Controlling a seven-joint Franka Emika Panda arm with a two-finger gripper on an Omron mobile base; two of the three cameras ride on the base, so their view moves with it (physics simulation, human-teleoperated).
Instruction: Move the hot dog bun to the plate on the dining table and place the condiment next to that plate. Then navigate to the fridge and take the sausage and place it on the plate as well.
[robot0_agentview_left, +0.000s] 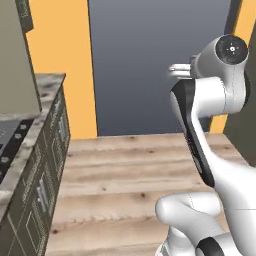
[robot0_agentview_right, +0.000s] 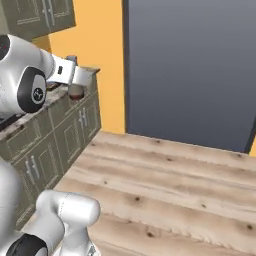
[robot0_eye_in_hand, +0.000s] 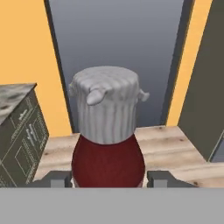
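1. Left base view: white arm raised high at right, gripper (robot0_agentview_left: 176, 71) hard to make out against the grey wall panel (robot0_agentview_left: 150, 60); jaw state impossible to read here. Ahead lies light wooden floor (robot0_agentview_left: 125, 170), with an olive cabinet run topped by speckled stone counter (robot0_agentview_left: 47, 82) along the left. No plate or dining table visible, so probably a drive comes before any set-down.

2. Right base view: gripper (robot0_agentview_right: 80, 82) stretched toward the counter's end corner, a small dark-red shape just under the fingers, likely the bottle's base.

3. Hand view: dark-red condiment bottle with ribbed white cap (robot0_eye_in_hand: 107, 131) upright and centred between the dark fingertips (robot0_eye_in_hand: 54, 178), one each side of its belly, apparently clamped. Long axis running across the fingers' pointing direction.
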